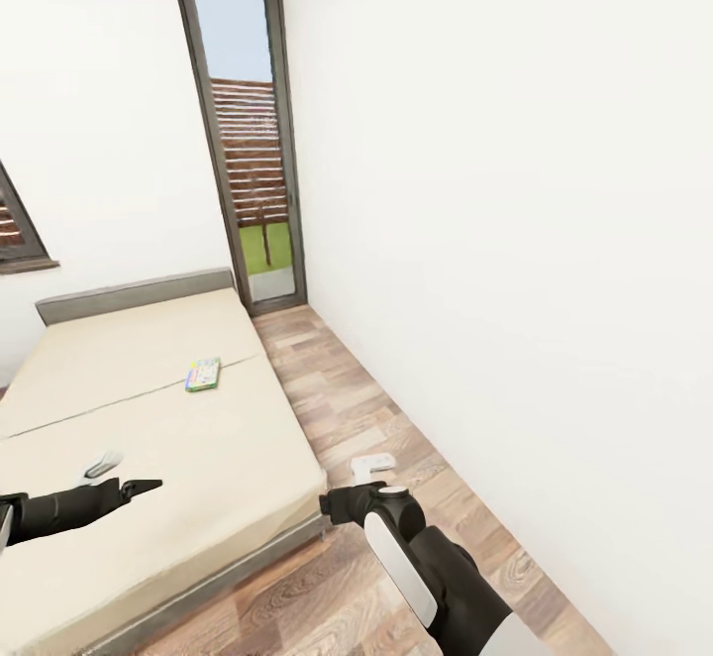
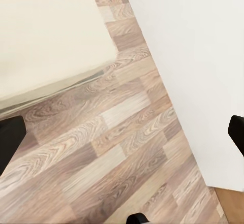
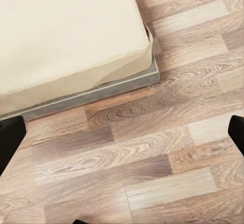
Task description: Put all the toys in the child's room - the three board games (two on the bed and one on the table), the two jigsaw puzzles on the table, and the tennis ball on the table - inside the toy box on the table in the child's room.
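Board game (image 1: 202, 375) mid-bed (image 1: 149, 408), well beyond left hand (image 1: 127, 488); both hands spread, empty.

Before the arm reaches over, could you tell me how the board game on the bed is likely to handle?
The board game looks like a thin, flat box, so probably stiff and light. Lying flush on the soft mattress of the bed, its edges may be hard to get under. It shouldn't roll.
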You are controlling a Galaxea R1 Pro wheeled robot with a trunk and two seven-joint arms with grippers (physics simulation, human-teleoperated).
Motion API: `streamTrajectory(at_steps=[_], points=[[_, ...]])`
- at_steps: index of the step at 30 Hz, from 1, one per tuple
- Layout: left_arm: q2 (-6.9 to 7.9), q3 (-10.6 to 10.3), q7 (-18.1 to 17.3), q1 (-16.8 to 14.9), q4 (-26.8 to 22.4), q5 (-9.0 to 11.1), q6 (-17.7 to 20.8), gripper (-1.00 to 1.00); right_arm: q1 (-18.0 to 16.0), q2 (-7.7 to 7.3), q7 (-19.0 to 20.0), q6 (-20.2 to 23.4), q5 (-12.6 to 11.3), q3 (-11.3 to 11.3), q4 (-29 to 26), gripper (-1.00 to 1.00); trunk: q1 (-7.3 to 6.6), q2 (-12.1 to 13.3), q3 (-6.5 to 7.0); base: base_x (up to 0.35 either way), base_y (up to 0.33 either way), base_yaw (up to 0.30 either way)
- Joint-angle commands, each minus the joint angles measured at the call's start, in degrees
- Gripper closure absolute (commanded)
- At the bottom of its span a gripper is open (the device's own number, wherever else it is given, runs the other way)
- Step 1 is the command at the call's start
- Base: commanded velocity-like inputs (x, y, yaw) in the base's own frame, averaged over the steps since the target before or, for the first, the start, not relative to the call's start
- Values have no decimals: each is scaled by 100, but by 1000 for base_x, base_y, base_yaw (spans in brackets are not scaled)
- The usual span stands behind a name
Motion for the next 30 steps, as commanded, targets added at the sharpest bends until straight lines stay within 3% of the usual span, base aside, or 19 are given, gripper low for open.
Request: streamTrajectory(at_steps=[1,6,11,14,30], points=[[-2,28,-54,-10,-4,-58,41,-100,-9,0,-56,12,-55,9,-8,-100,4,-14,-17,28,0,265],[-11,29,-54,-10,-4,-60,41,-100,-10,0,-57,4,-56,51,-20,-100,4,-14,-25,111,-7,276],[-36,37,-54,-10,-4,-59,44,-100,-6,0,-59,-13,-36,432,-8,-100,4,-14,-26,215,-128,286],[-40,34,-54,-10,-4,-54,113,-100,-6,0,-66,-20,-30,501,-10,-100,4,-14,-26,238,-184,287],[-26,27,-54,-10,-4,-51,225,-100,-5,0,-249,-28,-31,539,-27,-100,4,-14,-26,215,-197,265]])
